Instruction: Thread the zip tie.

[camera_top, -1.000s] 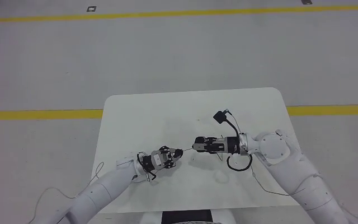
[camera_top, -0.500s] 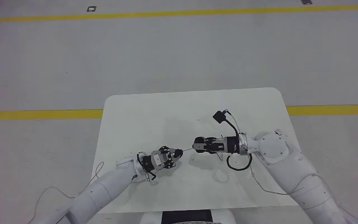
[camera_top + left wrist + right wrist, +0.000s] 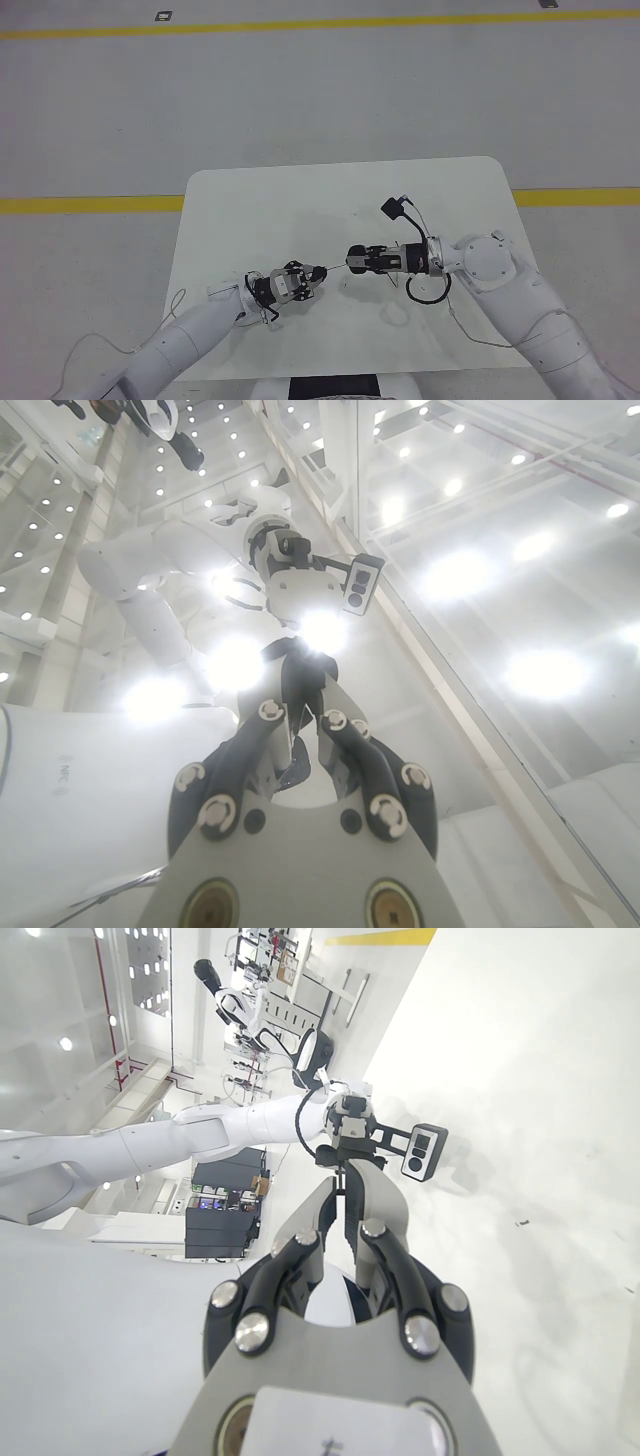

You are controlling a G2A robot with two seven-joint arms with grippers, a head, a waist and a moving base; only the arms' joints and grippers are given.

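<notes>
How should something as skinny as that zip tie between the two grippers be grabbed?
Near its ends, in a fingertip pinch. The zip tie is a thin strip spanning the gap, so the left gripper and right gripper come at it end-on from opposite sides, facing each other. That likely keeps it straight enough for threading.

The counter I work at is a plain white top with rounded corners, standing on a pale grey floor. A yellow line on the floor runs behind it on both sides. The surface is marked with faint grey scuffs, the clearest toward my near edge. My right wrist view shows a small dark speck lying on the white surface, and a second speck well apart from it.
</notes>
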